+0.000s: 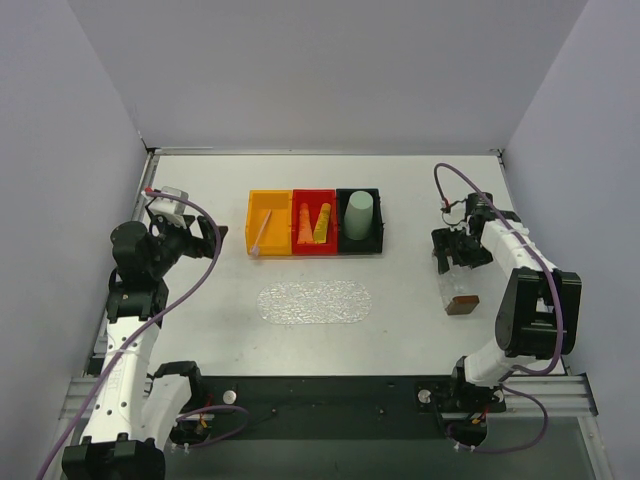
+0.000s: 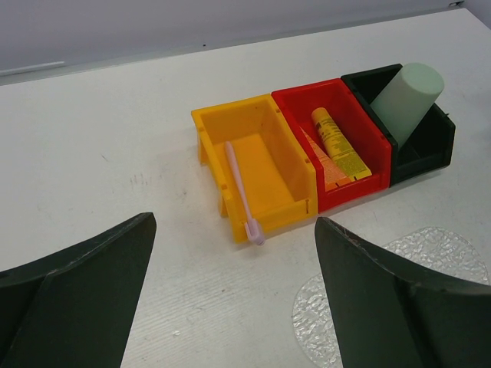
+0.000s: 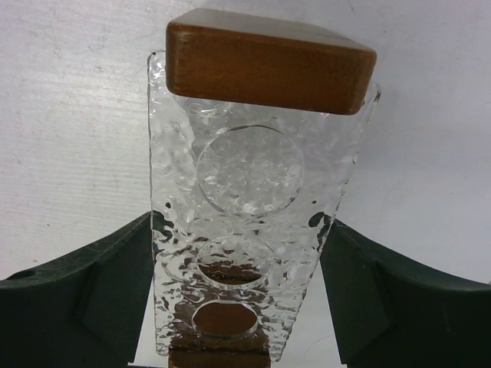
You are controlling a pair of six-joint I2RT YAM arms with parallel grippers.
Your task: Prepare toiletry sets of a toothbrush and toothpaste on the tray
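The clear oval tray [image 1: 314, 301] lies flat at mid-table; its edge shows in the left wrist view [image 2: 449, 249]. The pale pink toothbrush [image 1: 261, 232] [image 2: 239, 188] lies in the orange bin [image 1: 270, 205], its head over the near rim. The yellow toothpaste tube [image 1: 322, 222] [image 2: 338, 143] and the orange one [image 1: 303, 224] [image 2: 325, 167] lie in the red bin [image 1: 313, 193]. My left gripper [image 1: 205, 240] [image 2: 234, 221] is open and empty, left of the bins. My right gripper [image 1: 452, 262] [image 3: 239, 222] is shut on a clear bumpy stand [image 3: 249, 169] with wooden ends.
A pale green cup [image 1: 359, 216] [image 2: 406, 96] leans in the black bin [image 1: 358, 192] to the right of the red bin. The clear stand [image 1: 461, 292] sits at the right side of the table, its wooden end nearest the front. Grey walls enclose the table.
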